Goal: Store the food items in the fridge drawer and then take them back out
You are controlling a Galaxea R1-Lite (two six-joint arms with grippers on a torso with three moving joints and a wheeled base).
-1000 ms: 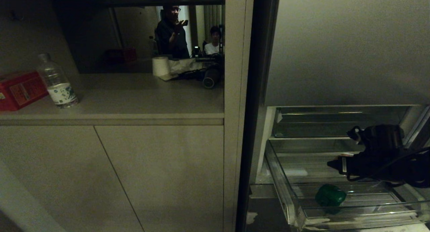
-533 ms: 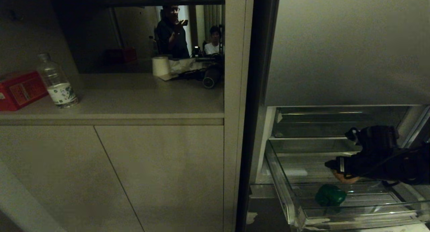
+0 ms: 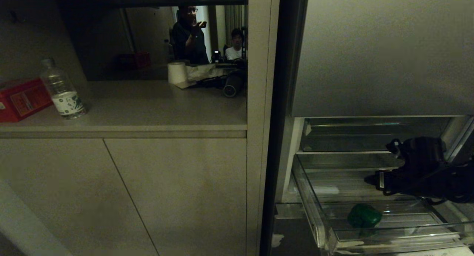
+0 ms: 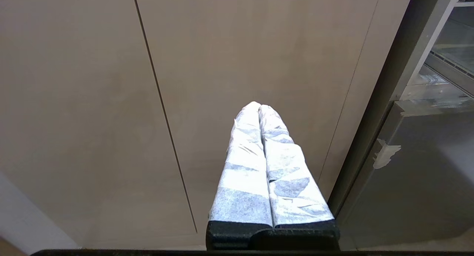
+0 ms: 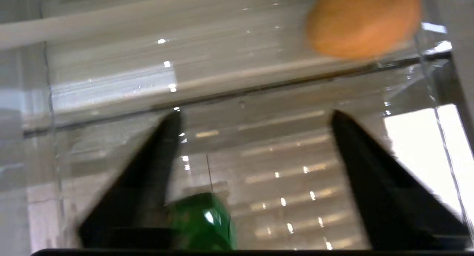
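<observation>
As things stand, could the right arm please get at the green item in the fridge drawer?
Probably yes: the right pincer is open above the fridge drawer, the green item lies uncovered just below, and nothing stands between them.

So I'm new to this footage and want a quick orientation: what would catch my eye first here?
Probably the right gripper, jaws open and empty, reaching over the pulled-out clear fridge drawer at the lower right. A green item lies on the drawer's ribbed floor near the front, and the right wrist view shows an orange item lying apart from it. On the counter to the left stand a water bottle and a red box.
</observation>
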